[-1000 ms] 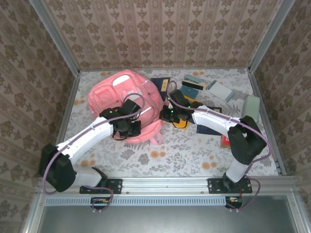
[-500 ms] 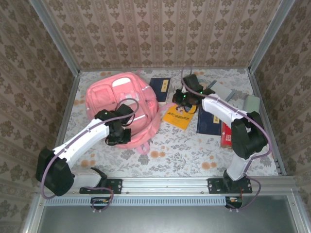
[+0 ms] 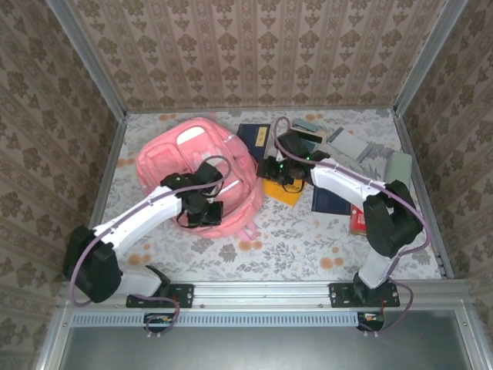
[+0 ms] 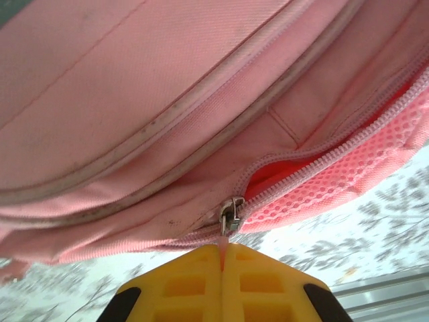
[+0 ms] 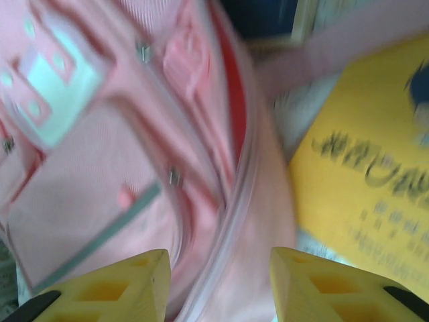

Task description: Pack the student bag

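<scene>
The student bag (image 3: pixel 192 158) is a large pink backpack lying at the back left of the table. My left gripper (image 3: pixel 203 216) is at its near edge, shut on the pink pull tab of a zipper slider (image 4: pixel 230 216). The yellow fingertips (image 4: pixel 201 268) pinch the tab between them. To the right of the slider the zipper gapes and red lining shows. My right gripper (image 3: pixel 269 169) hangs open over the bag's right edge (image 5: pixel 221 201), nothing between its fingers (image 5: pixel 144 278). A yellow book (image 5: pixel 362 194) lies just right of it.
The yellow book (image 3: pixel 283 193) lies beside the bag. A blue book (image 3: pixel 253 137) is behind it, and a dark blue one (image 3: pixel 331 202) and a red one (image 3: pixel 358 222) are to the right. More books (image 3: pixel 347 144) and a grey-green item (image 3: pixel 398 166) sit at the back right.
My right gripper swung away toward the back right, then came back to the bag's right edge, and its jaws have opened. The bag shifted on the table while my left gripper kept its hold.
</scene>
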You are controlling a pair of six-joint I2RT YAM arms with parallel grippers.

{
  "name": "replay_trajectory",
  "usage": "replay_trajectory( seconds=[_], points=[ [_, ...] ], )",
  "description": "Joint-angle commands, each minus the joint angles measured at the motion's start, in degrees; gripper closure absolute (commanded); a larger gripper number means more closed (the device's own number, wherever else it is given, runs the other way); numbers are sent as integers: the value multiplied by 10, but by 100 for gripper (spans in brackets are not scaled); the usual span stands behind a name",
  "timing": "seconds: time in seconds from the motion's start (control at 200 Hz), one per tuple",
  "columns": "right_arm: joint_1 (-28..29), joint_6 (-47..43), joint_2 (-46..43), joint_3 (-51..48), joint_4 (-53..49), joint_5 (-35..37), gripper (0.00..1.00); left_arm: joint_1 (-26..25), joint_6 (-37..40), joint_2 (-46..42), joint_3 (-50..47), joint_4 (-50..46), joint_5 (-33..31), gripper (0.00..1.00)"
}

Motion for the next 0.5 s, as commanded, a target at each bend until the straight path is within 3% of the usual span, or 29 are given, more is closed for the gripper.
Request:
replay_trajectory(
  seconds=[0.0,0.205,0.495],
  points=[
    [29,57,-45,-33,-35,-5,52,-5,-20,30,39,86,32,100],
    [65,137,-64,-93,-3,-19,44,-30,7,88,92,72,19,100],
    [72,155,22,-28,8,-27,44,-63,17,103,104,63,6,100]
  ],
)
